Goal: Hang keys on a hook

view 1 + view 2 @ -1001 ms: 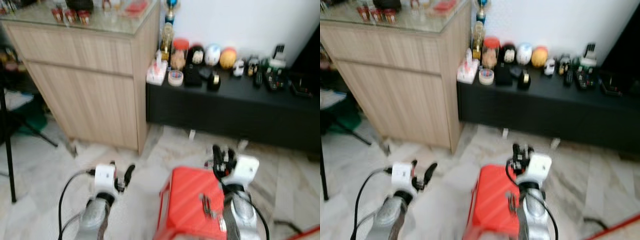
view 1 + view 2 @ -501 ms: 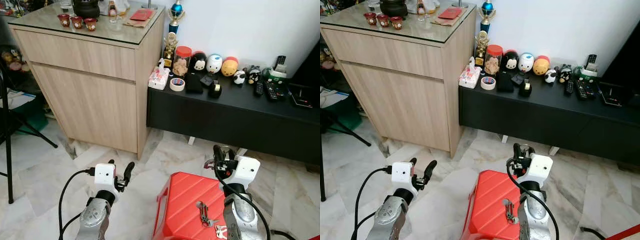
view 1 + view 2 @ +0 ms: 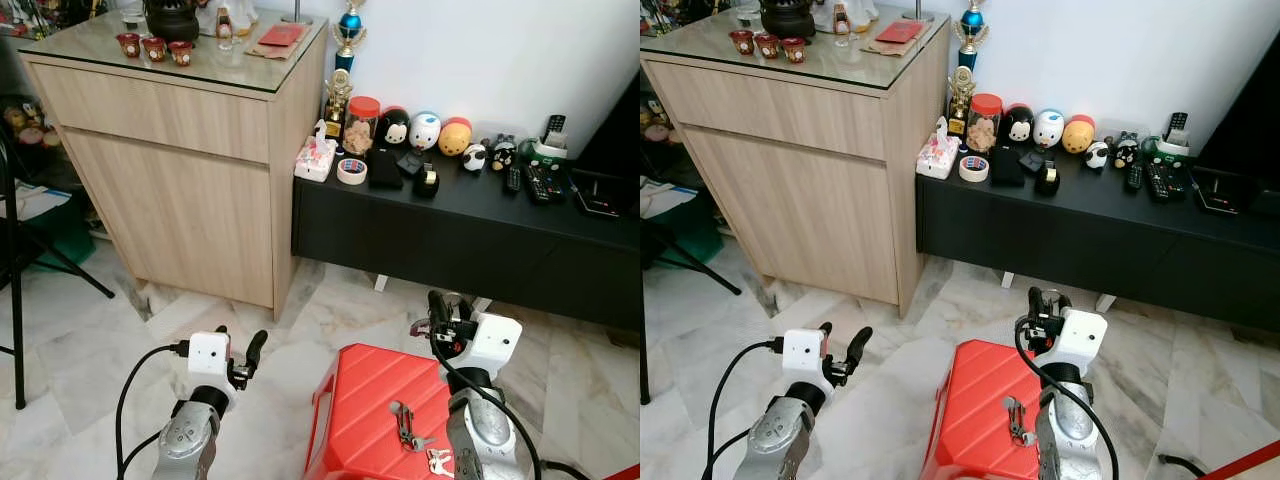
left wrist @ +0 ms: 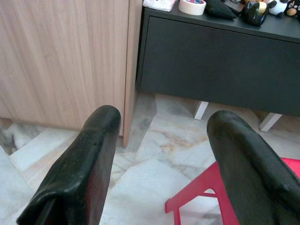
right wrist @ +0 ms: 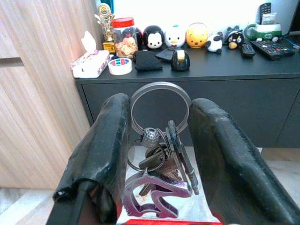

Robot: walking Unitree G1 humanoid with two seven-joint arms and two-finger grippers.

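My right gripper is shut on a bunch of keys. Its silver ring stands upright between the two black fingers, and a small ball and a purple-edged charm hang below. In the eye view this gripper is raised above the far edge of a red stool. A second bunch of keys lies on top of the stool, beside my right forearm. My left gripper is open and holds nothing. It hovers over the marble floor, left of the stool.
A tall wooden cabinet stands ahead on the left. Beside it a low black bench carries toys, a tape roll and remotes against a white wall. Black stand legs cross the far left. Open floor lies between stool and cabinet.
The picture was blurred one second ago and is sharp now, shifting only slightly. Both arms hold the same pose, and the keys stay in my right gripper.
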